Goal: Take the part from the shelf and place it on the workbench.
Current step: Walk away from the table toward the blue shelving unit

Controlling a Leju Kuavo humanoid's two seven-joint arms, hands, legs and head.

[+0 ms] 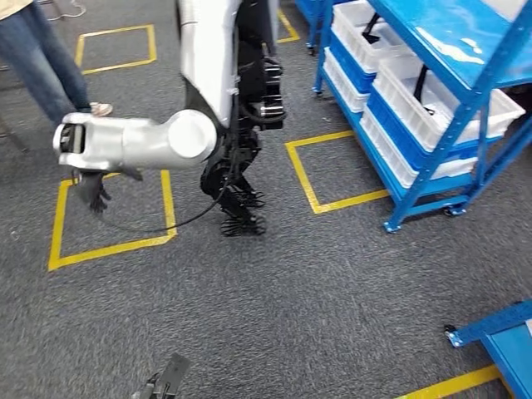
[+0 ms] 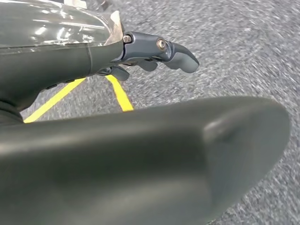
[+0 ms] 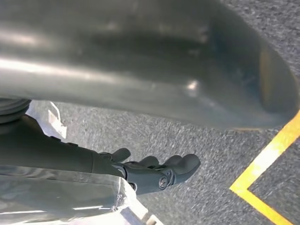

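While left hand (image 2: 141, 150) and right hand (image 3: 152, 84) hang spread and empty, the part (image 1: 419, 83) sits in a bin (image 1: 502, 112) on the shelf (image 1: 439, 154), well apart. Risk: a crooked approach could clip the shelf frame or overreach the bin.

Grey carpet (image 1: 301, 291) with yellow taped squares (image 1: 113, 212), a person's jeans-clad legs (image 1: 37, 58) beyond
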